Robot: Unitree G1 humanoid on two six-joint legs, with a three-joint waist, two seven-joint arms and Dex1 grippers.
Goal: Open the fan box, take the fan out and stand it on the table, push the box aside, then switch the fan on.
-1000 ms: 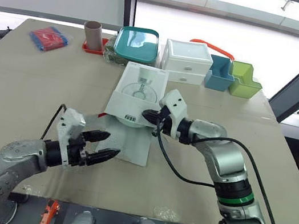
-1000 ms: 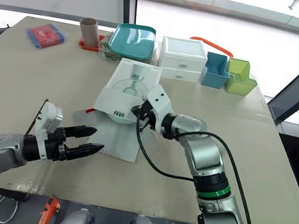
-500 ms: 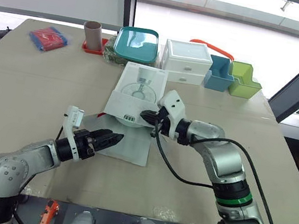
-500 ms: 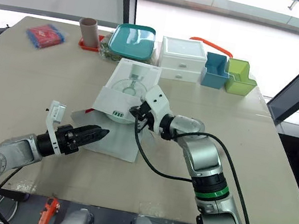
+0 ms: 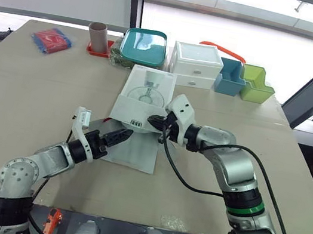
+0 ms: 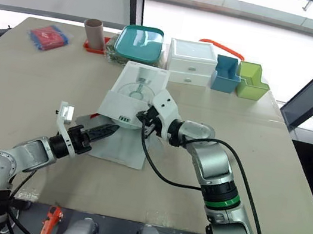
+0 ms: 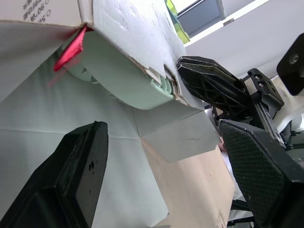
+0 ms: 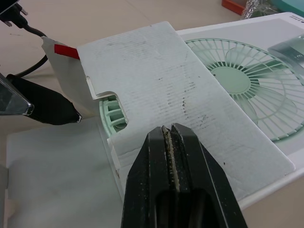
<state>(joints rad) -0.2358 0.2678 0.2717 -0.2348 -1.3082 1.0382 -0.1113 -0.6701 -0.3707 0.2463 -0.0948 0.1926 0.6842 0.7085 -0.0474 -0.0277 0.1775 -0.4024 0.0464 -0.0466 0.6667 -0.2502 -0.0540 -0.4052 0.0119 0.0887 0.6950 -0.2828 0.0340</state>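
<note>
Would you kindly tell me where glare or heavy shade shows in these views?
Left eye view: the window is blown out white, and the teal lid reflects it. Left wrist view: the fan box shades the mint fan beneath it. Right wrist view: the box flap is evenly lit, without glare.

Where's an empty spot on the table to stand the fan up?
Bare table lies left of the fan box, between the red packet and the left end effector. More lies right of the right end effector, in front of the green bin. The back edge is crowded with containers.
</note>
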